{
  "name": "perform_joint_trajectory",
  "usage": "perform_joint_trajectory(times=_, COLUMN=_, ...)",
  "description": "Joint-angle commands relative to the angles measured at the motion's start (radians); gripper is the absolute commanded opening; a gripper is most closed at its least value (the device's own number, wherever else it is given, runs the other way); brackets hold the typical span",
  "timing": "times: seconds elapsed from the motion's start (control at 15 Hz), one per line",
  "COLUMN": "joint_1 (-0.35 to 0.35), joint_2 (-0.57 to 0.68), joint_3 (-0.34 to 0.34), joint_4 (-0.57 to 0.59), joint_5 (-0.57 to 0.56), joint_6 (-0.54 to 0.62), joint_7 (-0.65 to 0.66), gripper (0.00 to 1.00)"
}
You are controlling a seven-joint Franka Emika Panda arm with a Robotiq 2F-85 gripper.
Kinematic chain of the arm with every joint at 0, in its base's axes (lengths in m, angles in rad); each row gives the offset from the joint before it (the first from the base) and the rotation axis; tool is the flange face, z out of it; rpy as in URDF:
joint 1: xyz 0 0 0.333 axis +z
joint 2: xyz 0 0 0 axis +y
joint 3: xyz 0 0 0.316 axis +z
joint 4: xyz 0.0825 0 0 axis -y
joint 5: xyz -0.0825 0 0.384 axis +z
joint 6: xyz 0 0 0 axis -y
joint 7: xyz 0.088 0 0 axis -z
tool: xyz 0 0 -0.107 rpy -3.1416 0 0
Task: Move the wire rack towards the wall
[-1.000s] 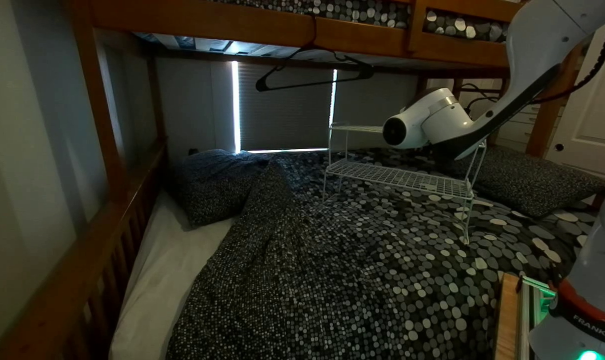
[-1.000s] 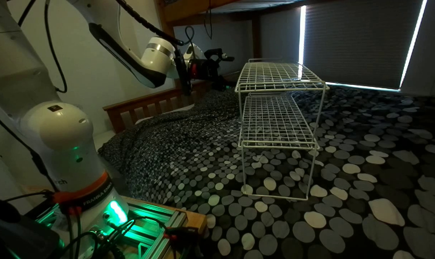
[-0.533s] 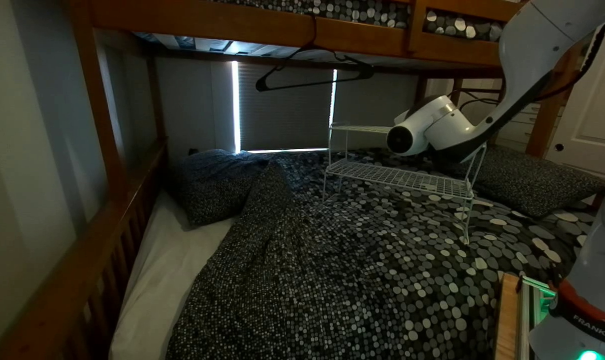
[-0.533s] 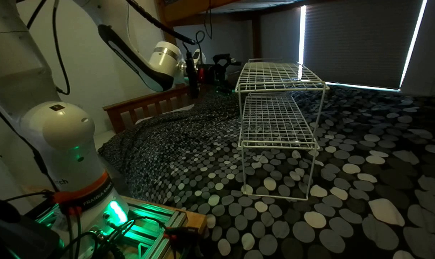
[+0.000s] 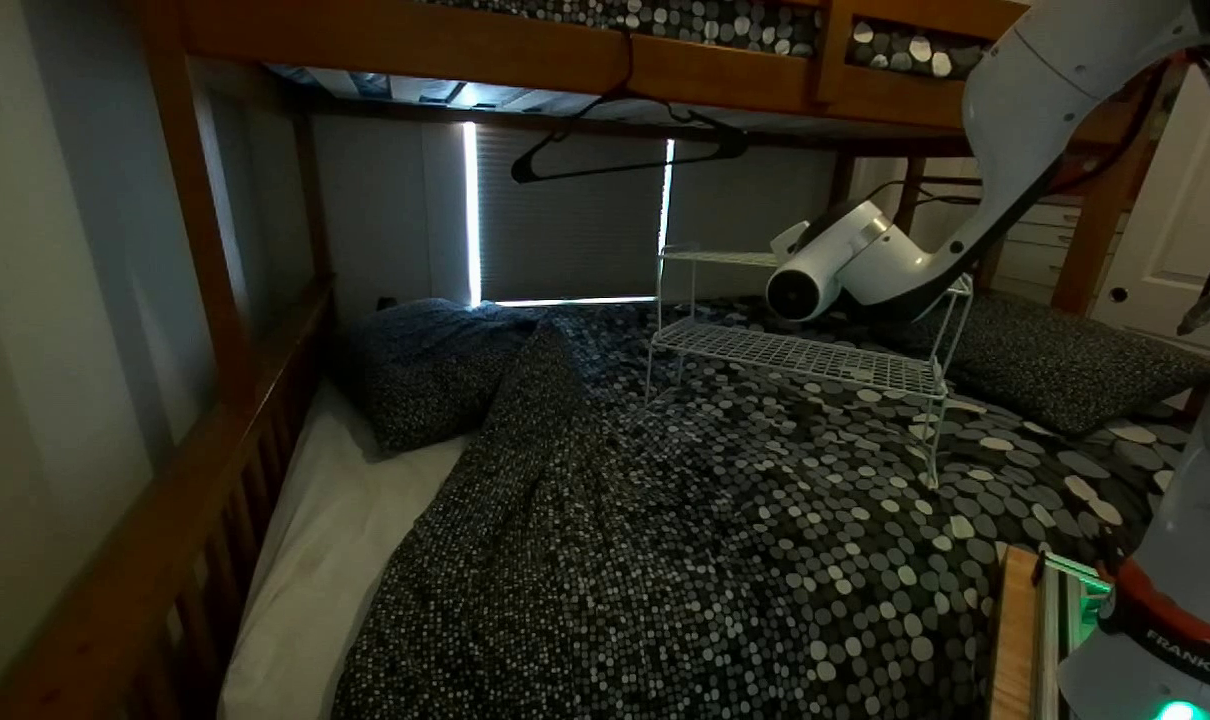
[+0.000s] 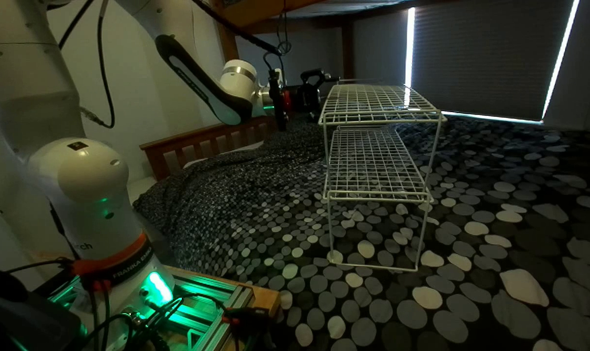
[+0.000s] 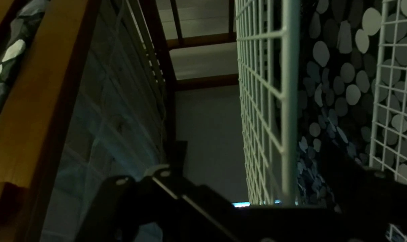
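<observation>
The wire rack, pale with two grid shelves, stands upright on the bed in both exterior views (image 5: 805, 360) (image 6: 378, 161). My gripper (image 6: 326, 98) is open at the near long side of the rack's top shelf, level with it. In the wrist view, the rack's top shelf (image 7: 262, 84) runs between the wide-apart dark fingers (image 7: 179, 153) of the gripper (image 7: 255, 151). I cannot tell whether a finger touches the wire. In an exterior view, the arm's white wrist (image 5: 835, 265) hides the gripper and part of the top shelf.
A black clothes hanger (image 5: 630, 175) hangs from the wooden upper bunk rail (image 5: 525, 50). Pillows (image 5: 435, 370) (image 5: 1075, 360) lie on the patterned bedding (image 5: 665, 560). The wall with a covered window (image 5: 565, 220) is behind the rack. The bunk rail also shows close in the wrist view (image 7: 42, 101).
The arm has moved forward, bringing the open gripper from short of the rack up to its top shelf edge. The rack has not moved.
</observation>
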Motion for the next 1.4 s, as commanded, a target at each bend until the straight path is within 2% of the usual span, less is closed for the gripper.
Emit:
perform_joint_trajectory(times=0.0, joint_1=0.001, joint_2=0.05, joint_3=-0.018, joint_4=0.031, joint_5=-0.042, joint_6=0.044, joint_7=0.025, gripper=0.68)
perform_joint_trajectory(times=0.2, joint_1=-0.003, joint_2=0.064, joint_3=-0.019, joint_4=0.041, joint_5=-0.049, joint_6=0.075, joint_7=0.025, gripper=0.41)
perform_joint_trajectory(times=0.53, joint_1=-0.003, joint_2=0.061, joint_3=-0.019, joint_4=0.048, joint_5=-0.054, joint_6=0.1, joint_7=0.024, gripper=0.04)
perform_joint_trajectory(times=0.67, joint_1=-0.001, joint_2=0.052, joint_3=-0.019, joint_4=0.05, joint_5=-0.059, joint_6=0.092, joint_7=0.029, gripper=0.0)
perform_joint_trajectory(times=0.8, joint_1=-0.001, joint_2=0.049, joint_3=-0.023, joint_4=0.054, joint_5=-0.09, joint_6=0.068, joint_7=0.032, gripper=0.01)
perform_joint_trajectory(times=1.33, joint_1=-0.01, joint_2=0.063, joint_3=-0.044, joint_4=0.112, joint_5=-0.305, joint_6=0.012, joint_7=0.077, gripper=0.02)
